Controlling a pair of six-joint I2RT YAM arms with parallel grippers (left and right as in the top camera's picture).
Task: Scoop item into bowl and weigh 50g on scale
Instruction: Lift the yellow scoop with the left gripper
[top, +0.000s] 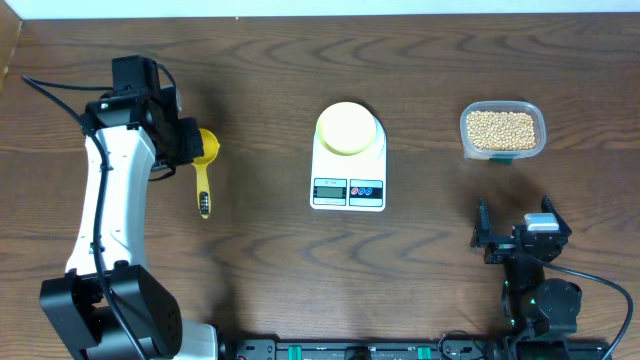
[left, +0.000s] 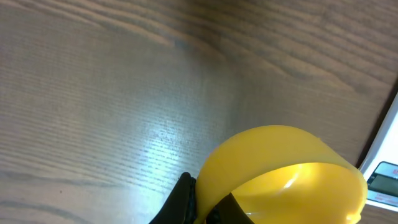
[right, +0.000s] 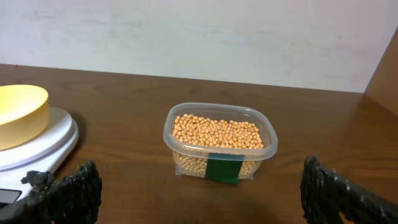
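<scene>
The tan beans (top: 502, 127) fill a clear plastic tub at the back right, also in the right wrist view (right: 217, 132). The pale-yellow bowl (top: 347, 127) sits on the white scale (top: 348, 185) at the table's middle; both show at the left of the right wrist view, bowl (right: 18, 112) on scale (right: 43, 146). My left gripper (top: 188, 142) is at the cup of the yellow scoop (top: 205, 165). In the left wrist view its fingers (left: 208, 202) pinch the wall of the scoop's cup (left: 280, 168). My right gripper (top: 515, 215) is wide open and empty, in front of the tub (right: 199, 193).
The clear tub (right: 267, 143) has a green label on its front. The scoop's handle (top: 204, 200) points toward the front edge and hangs in the air. A corner of the scale (left: 382, 180) shows at the right of the left wrist view.
</scene>
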